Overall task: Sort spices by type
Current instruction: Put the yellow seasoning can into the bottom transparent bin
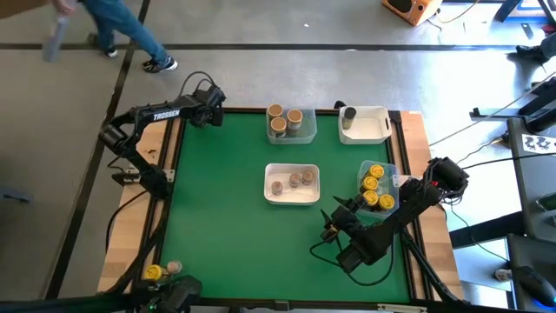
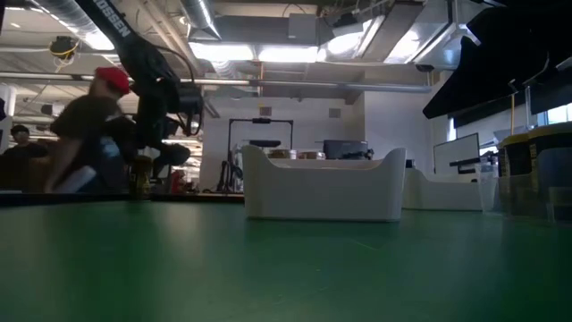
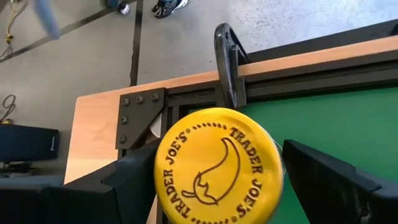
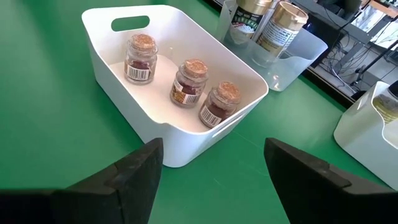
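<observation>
The left gripper (image 3: 217, 186) is seen at the table's far-left corner, its two dark fingers spread wide with a yellow-lidded jar (image 3: 217, 165) sitting between them; the grip is open, not closed on the jar's sides. The jar is judged small, light and rigid, its smooth round wall likely slippery, so a hold across the body just under the lid is thought safest; if glass, a drop onto the table edge could break it. Over the near-right part of the green table (image 1: 217, 226), the right gripper (image 4: 214, 165) is held part open and empty, just short of the white tray (image 4: 186, 149), where three cork-topped jars (image 4: 188, 82) stand upright in a loose row. Beyond that tray, a clear tray (image 1: 304, 132) with tan-lidded jars (image 1: 285, 118) is set along the far edge, another white tray (image 1: 373, 130) lies to its right, and more yellow-lidded jars (image 1: 375, 187) are gathered in a clear tray by the right edge.
</observation>
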